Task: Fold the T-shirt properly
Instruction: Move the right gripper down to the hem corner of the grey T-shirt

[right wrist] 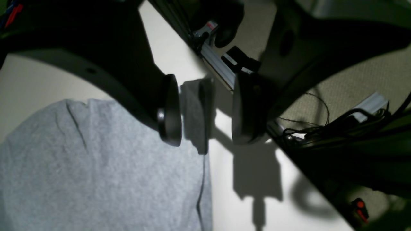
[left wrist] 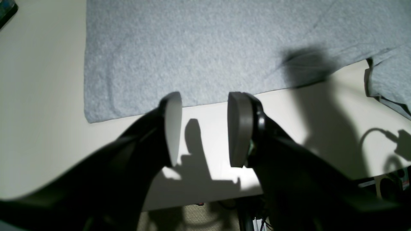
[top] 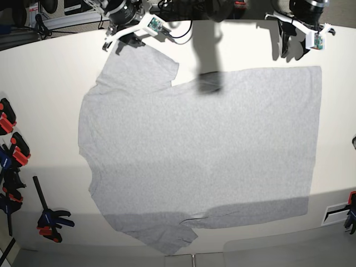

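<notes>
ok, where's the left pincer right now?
In the base view the left pincer is at the top right, just beyond the T-shirt hem corner. Its wrist view shows it open over bare table, holding nothing.

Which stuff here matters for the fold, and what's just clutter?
Job:
T-shirt
left gripper, open
right gripper, open

Lying about:
clamps along the table edge
cables past the table

One light heather-grey cotton T-shirt (top: 194,156) lies on one cream table (top: 44,83). Two black grippers show: left gripper (left wrist: 204,128), right gripper (right wrist: 205,109). Several red-and-black clamps (top: 14,150) line the base view's left edge.
</notes>
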Robot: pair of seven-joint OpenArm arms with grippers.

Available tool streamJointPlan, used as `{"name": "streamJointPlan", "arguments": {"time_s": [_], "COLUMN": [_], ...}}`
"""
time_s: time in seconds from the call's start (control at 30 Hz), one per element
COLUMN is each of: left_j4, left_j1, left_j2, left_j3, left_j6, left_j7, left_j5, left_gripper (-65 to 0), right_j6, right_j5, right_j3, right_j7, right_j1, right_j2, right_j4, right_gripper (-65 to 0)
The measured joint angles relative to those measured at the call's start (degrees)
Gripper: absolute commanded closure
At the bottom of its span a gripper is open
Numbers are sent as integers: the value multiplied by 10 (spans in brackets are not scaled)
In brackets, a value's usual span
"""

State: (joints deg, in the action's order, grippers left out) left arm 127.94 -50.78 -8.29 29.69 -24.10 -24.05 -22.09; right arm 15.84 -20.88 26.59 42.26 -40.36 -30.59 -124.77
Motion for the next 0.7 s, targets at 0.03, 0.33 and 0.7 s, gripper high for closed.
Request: {"name": "streamJointPlan", "arguments": {"time_s": [0.03, 0.33, 0.7], "left_j4": [0, 0, 0], "left_j1": [0, 0, 0], "left_j2": [0, 0, 0], "left_j3": [0, 0, 0], "left_j6": [0, 0, 0], "left_j7": [0, 0, 0], "left_j5": [0, 0, 0], "left_gripper": [-219, -219, -219], "right_j6": [0, 54, 51], "right_j5": [1, 49, -1], "right_j3": [-9, -61, -63], "right_j7": [0, -6, -38], "right_j1": [0, -1, -1], "right_j2": [0, 0, -1], "right_j4": [0, 6, 97], "right_gripper": [-250, -250, -250]}}
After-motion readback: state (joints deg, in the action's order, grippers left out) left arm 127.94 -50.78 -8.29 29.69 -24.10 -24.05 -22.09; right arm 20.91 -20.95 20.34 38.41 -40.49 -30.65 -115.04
